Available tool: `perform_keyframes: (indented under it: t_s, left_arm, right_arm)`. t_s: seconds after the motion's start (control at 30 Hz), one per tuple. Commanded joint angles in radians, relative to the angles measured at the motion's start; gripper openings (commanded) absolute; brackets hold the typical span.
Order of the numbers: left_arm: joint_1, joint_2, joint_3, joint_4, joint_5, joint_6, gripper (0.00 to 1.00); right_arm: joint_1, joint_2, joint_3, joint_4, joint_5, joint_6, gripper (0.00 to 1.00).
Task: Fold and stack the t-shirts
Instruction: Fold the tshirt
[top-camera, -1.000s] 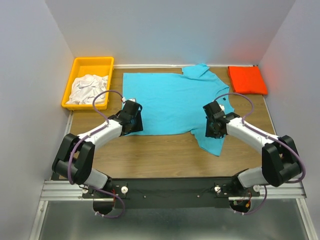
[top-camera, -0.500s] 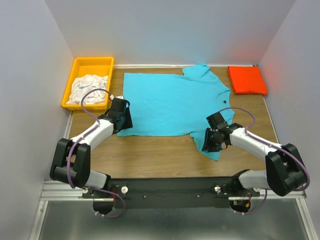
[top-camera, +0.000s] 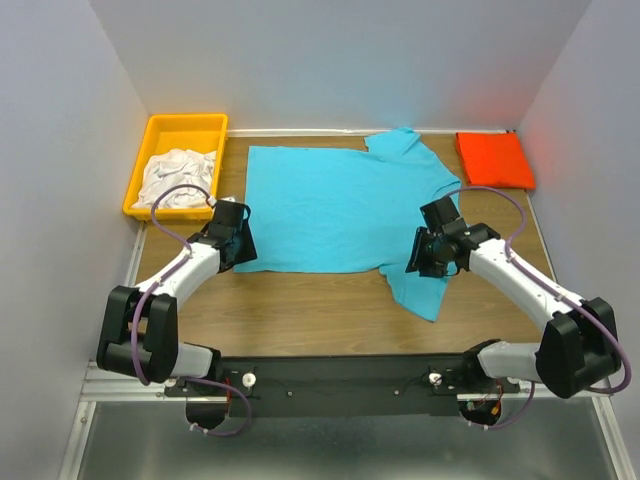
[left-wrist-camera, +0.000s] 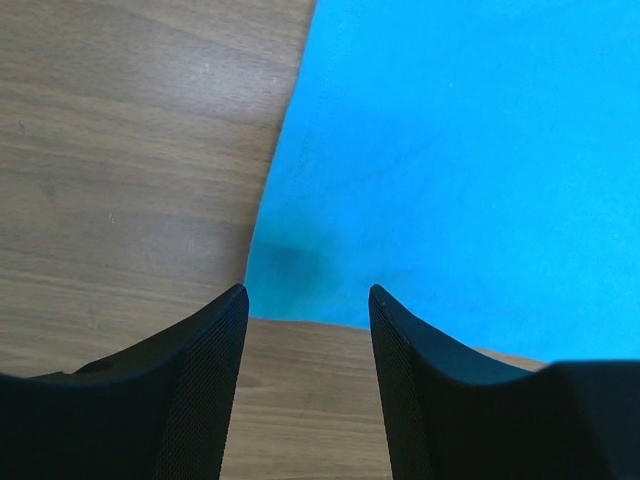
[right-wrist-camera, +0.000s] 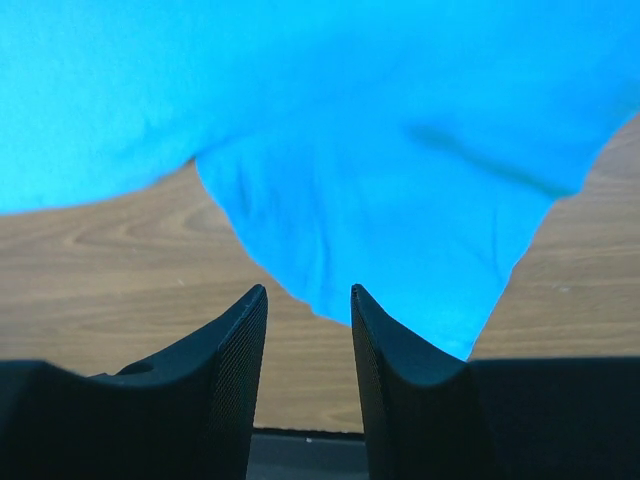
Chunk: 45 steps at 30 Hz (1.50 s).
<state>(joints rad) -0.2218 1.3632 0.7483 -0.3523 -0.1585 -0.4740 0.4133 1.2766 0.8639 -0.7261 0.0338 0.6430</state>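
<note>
Both jaws are parted, empty. Left gripper (left-wrist-camera: 307, 292) hovers over the near-left hem corner of the flat turquoise-blue cloth t-shirt (top-camera: 340, 205), spread mid-counter toward the far edge; right gripper (right-wrist-camera: 308, 290) hovers over its near sleeve, likely poised for folding grips.

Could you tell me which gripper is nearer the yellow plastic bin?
Left. The left gripper sits just beside the yellow bin; the right gripper is across the turquoise-blue cloth t-shirt.

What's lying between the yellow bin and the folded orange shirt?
The blue shirt, spread flat on the table, fills most of that stretch, with a strip of bare wood beside the bin. The top view shows it.
</note>
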Motion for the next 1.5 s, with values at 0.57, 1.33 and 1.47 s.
perform_keyframes:
  t_s: [0.57,1.33,1.47]
  left_arm:
    - [0.007,0.096,0.033,-0.119,-0.115,-0.115,0.59]
    - [0.007,0.131,-0.030,-0.045,-0.121,-0.166,0.29]
    - [0.007,0.097,-0.044,-0.043,-0.101,-0.155,0.11]
  right_arm:
    - [-0.085,0.038,0.027,0.062,0.130,-0.120,0.47]
    - [-0.107,-0.045,-0.045,0.096,0.101,-0.184,0.46]
    - [-0.136,-0.053,-0.046,0.096,0.150,-0.167,0.45]
